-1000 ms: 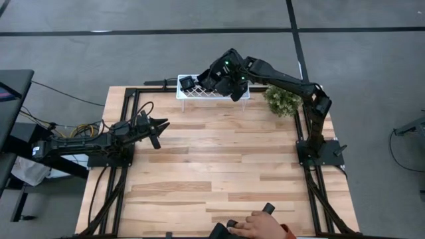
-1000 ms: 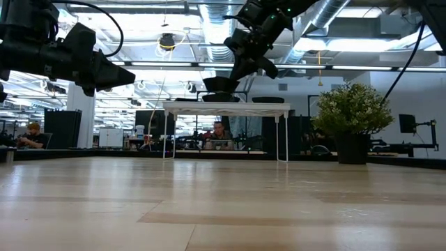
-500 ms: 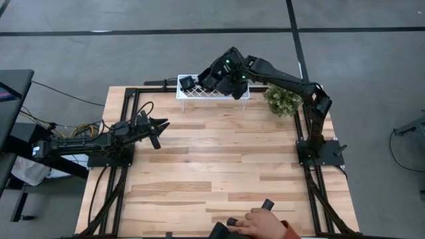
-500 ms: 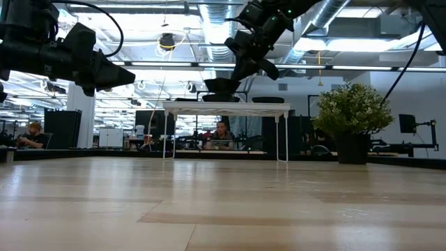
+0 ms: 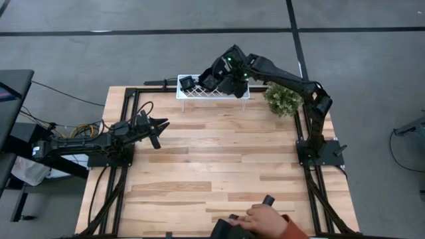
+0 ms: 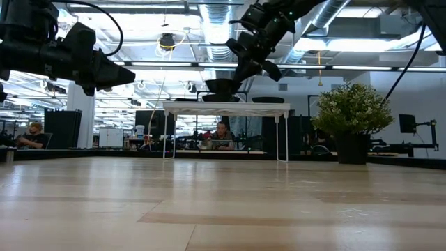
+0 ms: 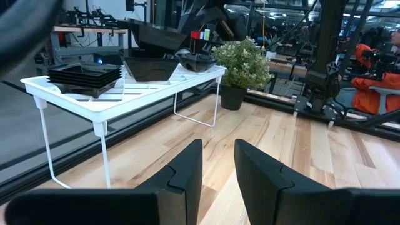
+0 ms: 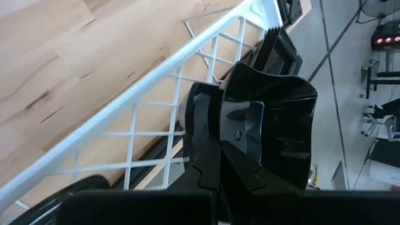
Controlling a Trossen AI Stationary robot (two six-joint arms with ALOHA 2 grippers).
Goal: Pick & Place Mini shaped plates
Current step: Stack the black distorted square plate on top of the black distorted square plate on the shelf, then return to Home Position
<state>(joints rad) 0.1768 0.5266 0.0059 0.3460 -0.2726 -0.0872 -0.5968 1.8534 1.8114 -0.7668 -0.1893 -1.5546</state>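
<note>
My right gripper [image 8: 220, 109] reaches over the white lattice rack [image 5: 199, 94] at the table's far edge and is shut on a glossy black angular dish [image 8: 275, 125], seen in the low view as a dark trapezoid [image 6: 221, 85]. On the rack rest a stack of flat square plates [image 7: 84, 76], another angular dish [image 7: 150, 67] and a rounded dish [image 7: 197, 61], each on its base. My left gripper [image 5: 159, 129] hovers open above the table's left side, away from the rack, fingers [image 7: 187, 169] slightly apart. My right gripper pinches the angular dish by its side wall [image 8: 228, 94], one finger [image 8: 247, 134] inside the hollow and the other outside. The fingers slant down from the table's right. The dish hangs roughly level just above the rack top; I cannot tell whether it touches the dish below.
A potted plant [image 5: 282, 99] stands at the far right corner, beside the rack. A person's hand [image 5: 262, 218] lies at the table's near edge with small black pieces [image 5: 267, 199] next to it. Bare wood spans the middle of the table [image 5: 219, 159].
My right gripper has tipped a little and stayed nearly in place over the rack, still shut on the dish, which has barely shifted. The person's hand has slid slightly toward the table's right along the near edge.
</note>
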